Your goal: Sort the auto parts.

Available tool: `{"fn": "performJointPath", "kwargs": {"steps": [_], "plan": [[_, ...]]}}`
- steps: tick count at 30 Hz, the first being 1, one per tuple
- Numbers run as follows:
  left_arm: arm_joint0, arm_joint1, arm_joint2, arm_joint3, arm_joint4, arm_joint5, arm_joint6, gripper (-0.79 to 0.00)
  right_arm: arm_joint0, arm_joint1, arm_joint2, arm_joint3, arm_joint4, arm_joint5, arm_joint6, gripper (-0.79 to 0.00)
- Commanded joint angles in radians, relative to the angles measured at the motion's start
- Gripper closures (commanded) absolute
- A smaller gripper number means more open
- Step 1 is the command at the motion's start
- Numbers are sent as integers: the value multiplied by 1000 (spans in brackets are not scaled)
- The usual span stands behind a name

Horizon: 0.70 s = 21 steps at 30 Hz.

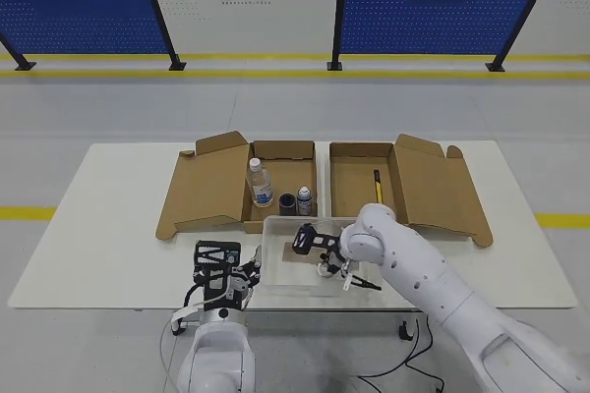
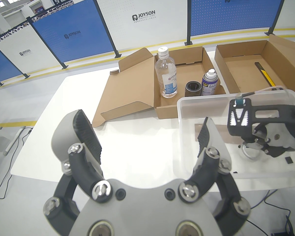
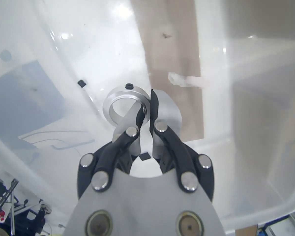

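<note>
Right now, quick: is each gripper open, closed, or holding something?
Left gripper: open, holding nothing.
Right gripper: closed on the ring, one jaw inside it and one outside.

On the one tabletop (image 1: 108, 226): two open cardboard boxes (image 1: 290, 177) (image 1: 352, 187), one clear bin (image 2: 201, 98), one water bottle (image 1: 261, 183), one spray can (image 1: 305, 200), one black cylinder (image 1: 288, 204), one black-and-yellow bar (image 1: 378, 185), one metal ring (image 3: 118, 109), two small black chips (image 3: 81, 83) (image 3: 144, 156). Two claws: the left claw (image 2: 142, 119), the right claw (image 3: 146, 104).
</note>
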Motion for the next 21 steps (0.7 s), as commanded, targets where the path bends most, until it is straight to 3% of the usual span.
{"fn": "performJointPath", "kwargs": {"steps": [1,11,21], "plan": [[0,0,0,0,0,0,0,-785,-9,13,38,-36,12,12,-5,0],[0,0,0,0,0,0,0,-785,-148,93,277,-258,97,53,-68,0],[0,0,0,0,0,0,0,-785,-285,122,430,-279,339,27,-273,0]]}}
